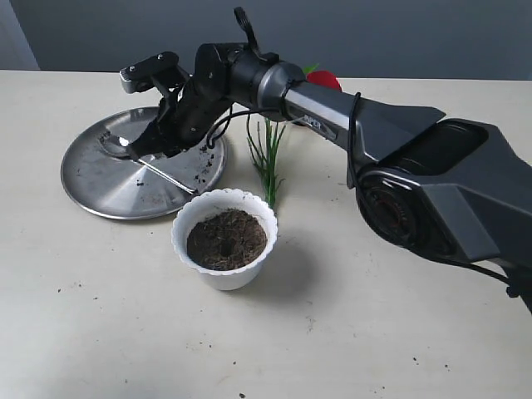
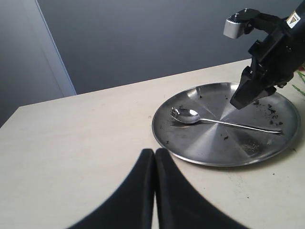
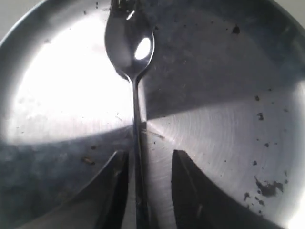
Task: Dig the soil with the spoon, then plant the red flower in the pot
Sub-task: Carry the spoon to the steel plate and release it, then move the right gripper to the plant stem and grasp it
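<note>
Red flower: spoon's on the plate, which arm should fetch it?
Right. The right tool hangs open over the spoon, and the red flower lies right by that arm. The left tool is shut, out of the exterior view.

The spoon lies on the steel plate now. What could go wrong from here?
1. The slim silver metal spoon lies flat on the large round steel plate, its handle between the fingers of the open right pincer; lifting off askew might drag it.
2. The right arm passes close to the red artificial flower with thin green stems; a careless sweep could knock it.
</note>
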### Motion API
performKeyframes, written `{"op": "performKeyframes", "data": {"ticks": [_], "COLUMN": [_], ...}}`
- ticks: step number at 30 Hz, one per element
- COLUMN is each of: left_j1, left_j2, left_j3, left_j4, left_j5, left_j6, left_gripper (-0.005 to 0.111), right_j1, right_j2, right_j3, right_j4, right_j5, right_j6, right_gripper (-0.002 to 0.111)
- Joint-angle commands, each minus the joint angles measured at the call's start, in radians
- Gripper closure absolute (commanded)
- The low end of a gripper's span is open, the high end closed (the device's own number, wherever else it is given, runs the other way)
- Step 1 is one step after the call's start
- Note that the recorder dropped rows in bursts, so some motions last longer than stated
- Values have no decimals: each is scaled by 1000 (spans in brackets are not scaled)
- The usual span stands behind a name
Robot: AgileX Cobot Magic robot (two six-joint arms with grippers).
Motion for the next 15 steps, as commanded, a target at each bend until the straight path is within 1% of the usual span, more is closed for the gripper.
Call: {"op": "performKeyframes", "data": {"ticks": [1, 4, 7, 9, 11, 13, 15], "left_j1": [-2, -2, -2, -2, -2, -2, -2], "left_j2": [-4, -4, -4, -4, -4, -4, -4], "left_j3": [2, 2, 2, 2, 2, 2, 2], "left_j4": [1, 1, 1, 1, 1, 1, 1], "left_j5": [-7, -7, -8, -8, -8, -8, -8], "left_j6": [-5, -5, -5, -5, -5, -5, -5], "left_gripper": [106, 106, 106, 106, 106, 106, 106], "right_j1": [-5, -5, -5, -15, -37, -65, -93], "right_j2": [-61, -128, -198, -240, -268, -280, -287], "right_j3": [-4, -4, -4, -4, -4, -4, -4], "right_j4": [2, -43, -206, -343, -425, -466, -466], "right_j5": [-11, 21, 86, 196, 295, 363, 387], "right_j6": [85, 162, 255, 329, 400, 466, 552], "right_gripper": [76, 76, 76, 70, 59, 51, 47]}}
